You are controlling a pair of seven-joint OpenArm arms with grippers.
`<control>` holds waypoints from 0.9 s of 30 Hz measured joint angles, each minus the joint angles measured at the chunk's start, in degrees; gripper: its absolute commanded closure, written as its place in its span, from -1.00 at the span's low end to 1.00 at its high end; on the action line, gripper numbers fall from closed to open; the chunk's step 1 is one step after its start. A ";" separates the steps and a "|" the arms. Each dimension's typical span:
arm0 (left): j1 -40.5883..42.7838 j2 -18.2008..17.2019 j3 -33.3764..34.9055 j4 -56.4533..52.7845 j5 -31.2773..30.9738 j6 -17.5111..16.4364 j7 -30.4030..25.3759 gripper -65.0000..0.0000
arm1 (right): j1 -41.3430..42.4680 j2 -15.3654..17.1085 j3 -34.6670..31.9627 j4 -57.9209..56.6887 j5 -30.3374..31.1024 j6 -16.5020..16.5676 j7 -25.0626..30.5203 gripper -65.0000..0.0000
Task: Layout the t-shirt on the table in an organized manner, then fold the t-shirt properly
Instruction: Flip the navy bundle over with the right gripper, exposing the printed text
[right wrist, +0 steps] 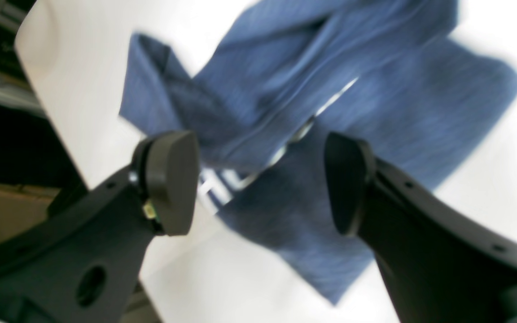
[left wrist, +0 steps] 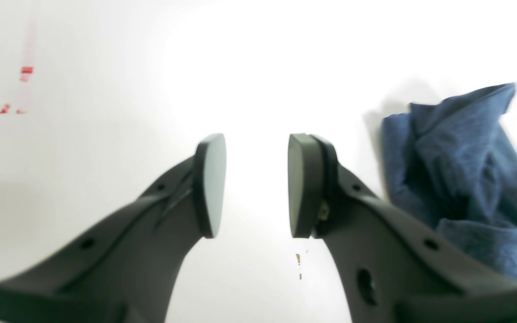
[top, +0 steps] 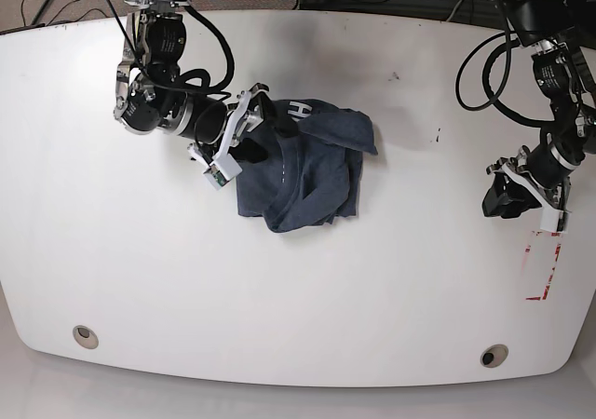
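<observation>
- A large white glossy table (top: 298, 289) with rounded corners fills the overhead view; beyond its far edge, dark cables lie on the floor.
- A blue t-shirt (top: 303, 172) lies crumpled in a heap a little left of the table's middle. The fabric is a soft heathered knit, bunched into thick folds, with part of a white printed letter showing near its top edge.
- Two round metal grommet holes sit near the table's front edge, one at the left (top: 85, 335) and one at the right (top: 493, 355).
- A red-outlined rectangle mark (top: 540, 265) sits near the table's right edge, just below the left arm's claw.
- A few dark specks (top: 395, 75) dot the tabletop beyond the shirt.
- The right gripper (right wrist: 258, 181) hangs at the left edge of the shirt heap. Its two black, rounded, matte pads stand wide apart with the blue cloth visible between and below them, blurred; nothing is clamped.
- The left gripper (left wrist: 256, 186) is well apart from the shirt, over bare table near the right edge. Its flat oval pads are parted with white tabletop showing between them, and it holds nothing.
- From the left wrist view, a bunched fold of the shirt lies off to the right, beyond that claw.
- Small brownish flecks (left wrist: 299, 264) mark the table just below the left claw's pads.
</observation>
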 measured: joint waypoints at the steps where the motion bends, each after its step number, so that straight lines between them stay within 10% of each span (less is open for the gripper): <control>1: 0.15 0.00 -0.02 0.00 0.02 0.00 -0.02 0.35 | -0.31 -0.15 -0.09 0.00 0.00 0.00 0.04 -0.26; 27: 0.94 0.00 -0.09 -0.04 0.04 -0.02 0.04 0.35 | 2.89 -6.88 -2.16 -7.45 -0.20 -0.24 -0.13 -0.26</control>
